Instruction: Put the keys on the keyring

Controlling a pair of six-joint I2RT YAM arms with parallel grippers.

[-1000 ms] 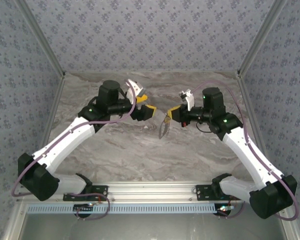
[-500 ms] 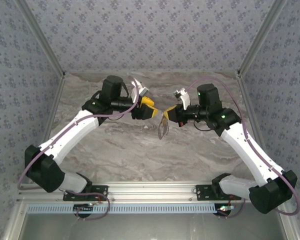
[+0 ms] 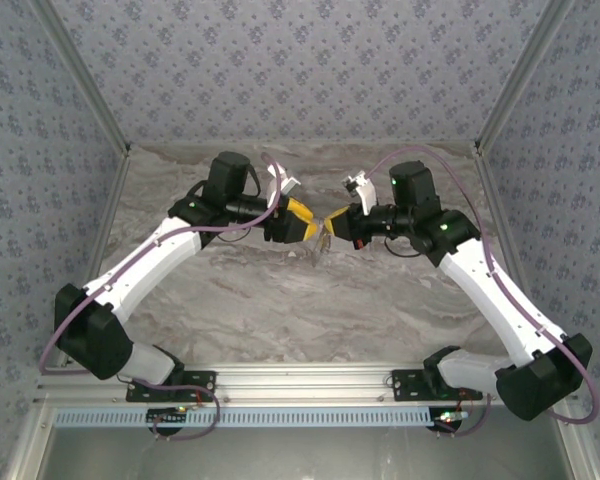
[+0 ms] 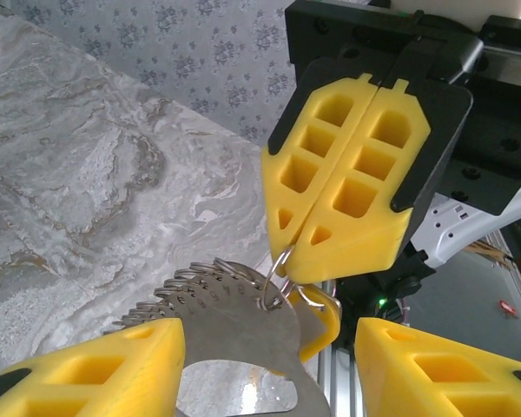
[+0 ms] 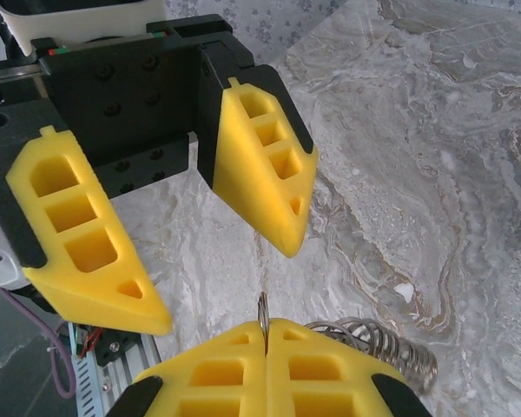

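My right gripper [image 5: 265, 328] is shut on a small split ring [image 4: 273, 273], which sticks up between its fingertips [image 5: 263, 306]. From that ring hangs the keyring [image 4: 234, 334], a flat dull-grey metal piece with a hollow cut-out and several small rings [image 5: 378, 340] along its curved edge. A small yellow-gold piece [image 4: 326, 320], which looks like the key, hangs half hidden behind it. My left gripper [image 4: 269, 337] is open with the grey piece just beyond its fingertips; the right finger [image 4: 434, 365] stands apart from it. From above, both grippers [image 3: 310, 228] [image 3: 333, 222] meet nose to nose over mid-table.
The marbled grey table [image 3: 300, 300] lies below the hanging piece. Patterned walls [image 3: 300, 70] close in the back and both sides. An aluminium rail [image 3: 300, 385] with the arm bases runs along the near edge.
Both arms have moved toward each other. My left gripper has narrowed and come nearer the hanging grey piece. The right gripper, still shut, has carried the piece slightly left.
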